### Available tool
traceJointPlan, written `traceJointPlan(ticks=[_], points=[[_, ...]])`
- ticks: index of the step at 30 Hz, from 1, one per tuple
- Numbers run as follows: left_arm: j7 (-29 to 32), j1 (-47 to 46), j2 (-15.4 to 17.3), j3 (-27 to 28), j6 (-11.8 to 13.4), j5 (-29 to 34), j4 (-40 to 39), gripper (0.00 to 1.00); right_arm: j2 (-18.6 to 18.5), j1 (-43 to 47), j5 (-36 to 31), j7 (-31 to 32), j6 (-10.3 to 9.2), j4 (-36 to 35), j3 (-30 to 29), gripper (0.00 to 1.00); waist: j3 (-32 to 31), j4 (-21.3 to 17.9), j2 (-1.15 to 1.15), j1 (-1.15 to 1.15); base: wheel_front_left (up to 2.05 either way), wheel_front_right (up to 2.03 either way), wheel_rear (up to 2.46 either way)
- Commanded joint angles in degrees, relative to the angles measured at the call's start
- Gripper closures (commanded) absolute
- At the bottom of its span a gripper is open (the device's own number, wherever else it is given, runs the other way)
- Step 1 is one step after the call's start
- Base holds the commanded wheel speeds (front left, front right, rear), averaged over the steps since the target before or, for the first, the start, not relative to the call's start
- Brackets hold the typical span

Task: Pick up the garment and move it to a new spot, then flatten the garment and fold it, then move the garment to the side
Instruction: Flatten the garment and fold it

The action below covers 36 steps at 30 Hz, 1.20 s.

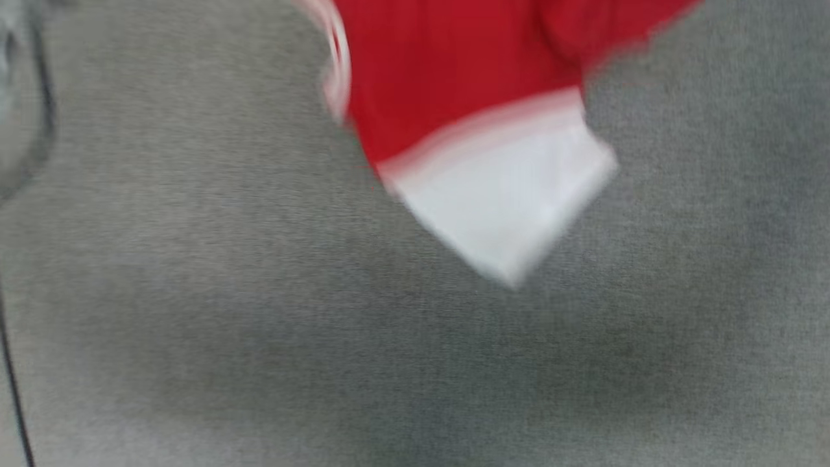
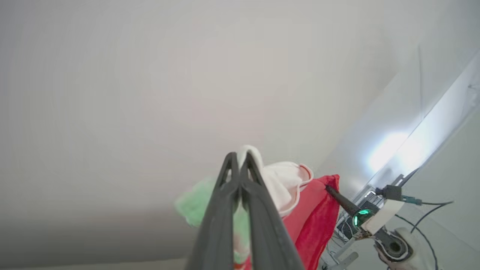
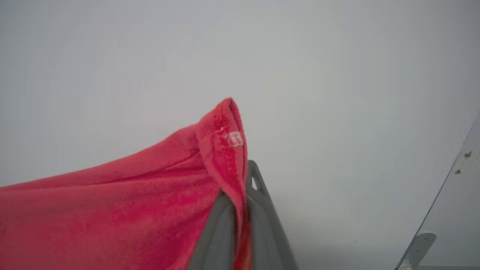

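The garment (image 1: 454, 84) hangs blurred at the top of the head view, bright red, with a white sleeve (image 1: 512, 207) pointing down over the grey surface. In the left wrist view my left gripper (image 2: 239, 159) is shut on a white, red-trimmed part of the garment (image 2: 285, 183). From there red cloth (image 2: 315, 221) stretches to my right gripper (image 2: 337, 197), farther off. Seen from the right wrist, my right gripper (image 3: 243, 180) is shut on a red fold of the garment (image 3: 112, 210), which drapes away to the left.
A grey cloth-covered surface (image 1: 194, 292) lies below the garment, with a dark cable (image 1: 13, 389) along its left edge. Both wrist views look up at pale walls. Cables and equipment (image 2: 393, 195) sit behind the right arm. A pale green blur (image 2: 195, 204) shows beside the left fingers.
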Motion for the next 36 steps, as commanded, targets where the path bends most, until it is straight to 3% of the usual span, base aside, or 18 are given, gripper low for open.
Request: traceJointPlan(ticks=[1, 8, 13, 17, 20, 24, 30, 36], points=[[0.23, -2.72, 0.04, 1.15, 0.18, -0.39, 1.59, 1.00, 0.10, -1.68, -0.77, -1.19, -0.09, 0.94, -0.90, 1.00, 2.04, -1.65, 0.00, 0.00, 0.00, 0.00, 0.00], [0.32, -24.17, -2.41, 4.00, 0.18, 2.50, 13.10, 1.00, 2.26, -12.23, -3.78, -12.05, -0.25, 7.11, -6.41, 1.00, 5.07, -5.11, 0.00, 0.00, 0.00, 0.00, 0.00], [1.25, -28.13, -3.48, 2.18, 0.18, 2.62, 14.17, 1.00, 3.62, -13.26, -4.13, -13.53, -0.23, 9.85, -4.54, 1.00, 5.96, -5.81, 0.00, 0.00, 0.00, 0.00, 0.00], [1.40, -21.14, -4.42, 1.32, 0.18, -0.90, 10.78, 1.00, 4.34, -7.89, -2.85, -13.23, -0.18, 10.47, -0.31, 1.00, 6.39, -5.54, 0.00, 0.00, 0.00, 0.00, 0.00], [3.06, -12.77, -3.67, -0.18, 0.16, -3.13, 4.36, 1.00, 4.57, -2.45, -0.65, -12.91, -0.17, 9.02, 3.00, 1.00, 6.37, -5.38, 0.00, 0.00, 0.00, 0.00, 0.00], [1.68, 0.32, -3.28, 1.83, 0.13, -6.63, -5.39, 1.00, 3.23, 6.63, 3.29, -12.92, -0.05, 4.93, 8.01, 1.00, 5.96, -5.00, 0.00, 0.00, 0.00, 0.00, 0.00], [-4.43, 18.28, -5.37, 3.78, 0.13, -4.83, -15.21, 1.00, -0.70, 21.08, 11.27, -11.87, -0.05, -3.34, 11.69, 1.00, 3.82, -3.81, 0.00, 0.00, 0.00, 0.00, 0.00], [-8.67, 34.44, -6.19, 1.67, 0.13, -0.41, -20.79, 1.00, -4.61, 35.14, 15.67, -10.86, -0.04, -12.07, 13.59, 1.00, 0.04, -3.59, 0.00, 0.00, 0.00, 0.00, 0.00]])
